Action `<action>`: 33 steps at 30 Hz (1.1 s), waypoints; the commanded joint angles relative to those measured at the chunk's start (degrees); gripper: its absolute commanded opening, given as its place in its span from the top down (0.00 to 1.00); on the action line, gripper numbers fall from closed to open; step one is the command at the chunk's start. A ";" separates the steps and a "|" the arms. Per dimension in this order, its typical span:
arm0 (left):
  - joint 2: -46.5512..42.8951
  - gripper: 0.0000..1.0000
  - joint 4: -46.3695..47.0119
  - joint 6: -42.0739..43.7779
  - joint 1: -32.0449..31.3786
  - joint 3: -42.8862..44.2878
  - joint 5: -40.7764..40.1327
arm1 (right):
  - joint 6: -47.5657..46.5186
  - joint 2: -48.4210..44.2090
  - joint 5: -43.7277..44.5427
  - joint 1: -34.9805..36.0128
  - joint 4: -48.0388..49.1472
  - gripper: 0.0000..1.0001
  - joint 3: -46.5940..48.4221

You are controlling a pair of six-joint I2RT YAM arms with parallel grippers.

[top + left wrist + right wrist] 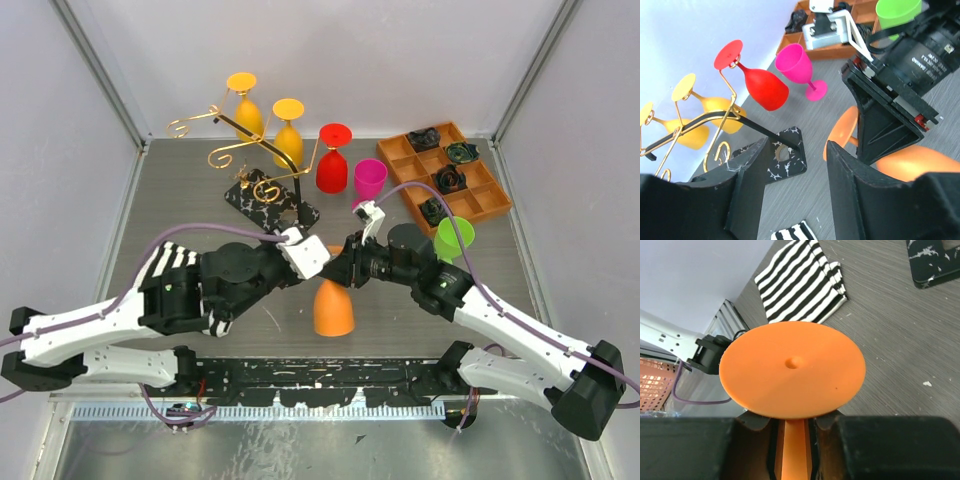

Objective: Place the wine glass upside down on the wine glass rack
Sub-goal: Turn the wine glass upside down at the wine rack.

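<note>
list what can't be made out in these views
top view: orange glass stem, hidden under right hand
right wrist: glass bowl, hidden behind its own foot; rack cut off by edge
top view: tray contents, too small

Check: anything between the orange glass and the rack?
Yes. The left claw, open beside the orange glass, sits between it and the rack. The right claw grips the stem. A red glass hangs at the rack's right end.
</note>
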 commanded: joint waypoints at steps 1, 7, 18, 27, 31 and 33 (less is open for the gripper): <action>-3.23 0.41 5.16 -2.90 0.19 -1.68 -1.37 | -0.73 -0.74 2.48 0.20 -1.23 1.00 2.19; -3.93 0.29 4.69 -4.25 1.62 0.08 -7.08 | -0.52 -1.68 2.05 0.15 -0.29 0.99 0.33; -3.50 0.27 -3.13 -14.60 9.87 5.53 -0.81 | -5.14 -4.26 -1.74 0.14 2.35 0.99 -1.10; 4.07 0.25 -12.41 -18.81 32.55 17.00 11.67 | -5.75 -5.55 -0.15 0.19 0.52 0.99 -1.62; 9.12 0.25 -15.78 -19.39 40.11 22.76 14.08 | -6.16 -6.12 0.58 0.14 -0.93 0.99 -2.00; 11.05 0.25 -16.73 -19.76 43.91 24.47 16.14 | -6.30 -6.65 1.20 0.18 -1.55 0.99 -2.08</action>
